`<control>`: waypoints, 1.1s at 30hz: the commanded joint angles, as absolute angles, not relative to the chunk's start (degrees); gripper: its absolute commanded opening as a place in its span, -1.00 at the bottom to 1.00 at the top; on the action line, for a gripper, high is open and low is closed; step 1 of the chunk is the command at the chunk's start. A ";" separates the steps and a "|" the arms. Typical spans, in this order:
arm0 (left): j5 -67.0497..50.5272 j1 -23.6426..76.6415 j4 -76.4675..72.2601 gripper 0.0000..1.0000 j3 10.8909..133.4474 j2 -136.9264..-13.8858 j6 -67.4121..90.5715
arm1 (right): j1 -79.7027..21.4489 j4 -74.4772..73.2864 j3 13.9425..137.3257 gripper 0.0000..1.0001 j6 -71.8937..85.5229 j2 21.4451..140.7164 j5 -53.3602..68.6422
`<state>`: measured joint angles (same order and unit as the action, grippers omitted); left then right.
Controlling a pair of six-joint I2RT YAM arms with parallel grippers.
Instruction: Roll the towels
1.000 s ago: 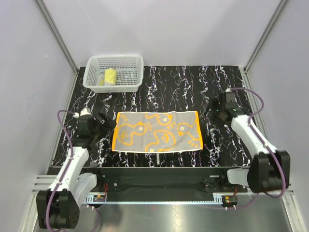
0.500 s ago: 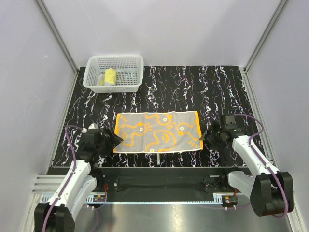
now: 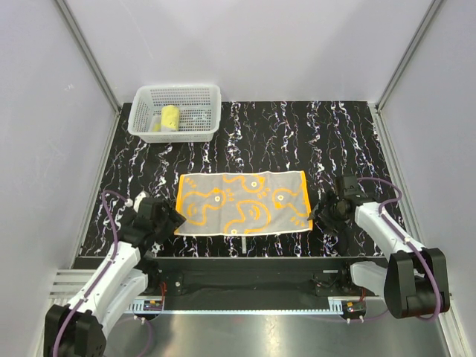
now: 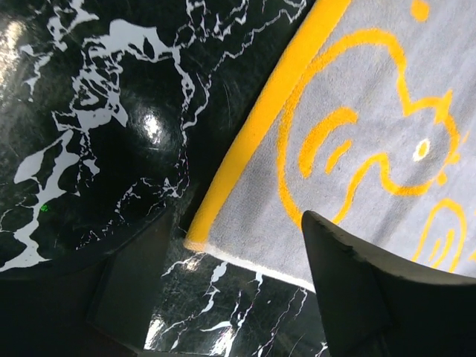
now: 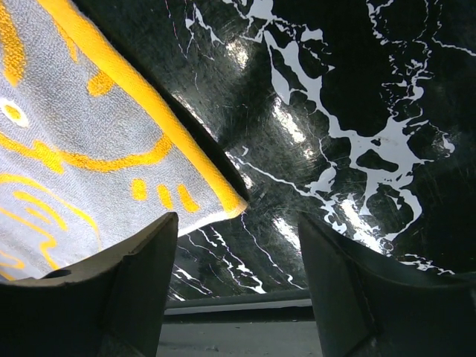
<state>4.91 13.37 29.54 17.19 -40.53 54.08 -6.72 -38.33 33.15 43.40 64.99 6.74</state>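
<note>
Two towels: one orange-patterned towel point(image 3: 242, 202) flat, one yellow towel point(image 3: 170, 117) part-hidden in one basket point(image 3: 212, 111). My left gripper point(image 3: 174, 216) and right gripper point(image 3: 321, 211) both gape, empty.

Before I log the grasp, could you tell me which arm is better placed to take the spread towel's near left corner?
Left. The left tool hangs open astride that corner of the orange-patterned towel, one finger over cloth, one over the table. The right tool is at the other near corner.
</note>
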 commanded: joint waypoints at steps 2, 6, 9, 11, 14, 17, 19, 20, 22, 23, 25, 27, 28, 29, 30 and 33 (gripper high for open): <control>2.91 15.38 32.17 0.44 15.47 -37.80 55.37 | -6.68 -35.86 33.31 0.40 44.38 65.74 7.47; 2.46 16.78 32.87 0.38 15.82 -37.18 55.90 | -6.68 -34.72 32.61 0.33 44.38 66.71 8.35; 2.90 17.49 32.61 0.25 16.35 -38.49 55.29 | -6.68 -33.93 32.61 0.17 44.21 67.15 8.52; 2.73 17.49 32.00 0.05 16.52 -39.37 54.76 | -6.68 -33.66 32.69 -0.02 44.03 67.85 8.61; 2.72 17.49 31.12 -0.15 16.79 -40.08 54.23 | -6.77 -32.87 32.35 -0.11 43.68 69.08 9.14; 2.90 17.49 30.68 -0.18 17.14 -40.69 53.79 | -7.47 -32.52 32.69 -0.10 43.68 70.40 9.23; 3.08 17.49 30.50 -0.21 17.40 -40.87 53.44 | -7.82 -32.34 32.70 -0.08 43.86 71.54 9.05; 3.25 17.49 30.41 -0.21 17.49 -41.04 53.35 | -8.17 -32.17 32.87 -0.08 44.03 71.98 8.88; 3.43 17.49 30.41 -0.21 17.67 -41.22 53.09 | -9.05 -31.47 32.78 -0.08 44.47 72.85 8.79; 3.43 17.49 30.32 -0.23 17.58 -41.13 53.09 | -9.31 -31.20 32.61 -0.10 44.65 73.21 8.88; 3.34 17.49 30.15 -0.36 17.58 -41.13 52.91 | -10.10 -30.24 32.43 -0.24 45.09 74.26 8.88; 3.34 17.49 30.06 -0.52 17.58 -40.87 52.74 | -10.54 -29.88 32.52 -0.53 45.18 74.88 8.88; 3.34 17.49 30.41 -0.57 17.67 -40.70 52.73 | -10.63 -29.88 32.43 -0.63 45.26 74.80 8.88; 3.43 17.49 30.50 -0.63 17.75 -40.61 52.65 | -10.63 -29.88 32.43 -0.73 45.18 74.79 8.88; 3.51 17.58 30.50 -0.72 17.75 -40.17 52.56 | -10.63 -29.88 32.43 -0.81 45.26 74.36 8.88; 3.25 17.49 30.85 -0.92 18.28 -39.55 52.56 | -10.63 -30.93 32.78 -1.00 45.09 73.31 8.70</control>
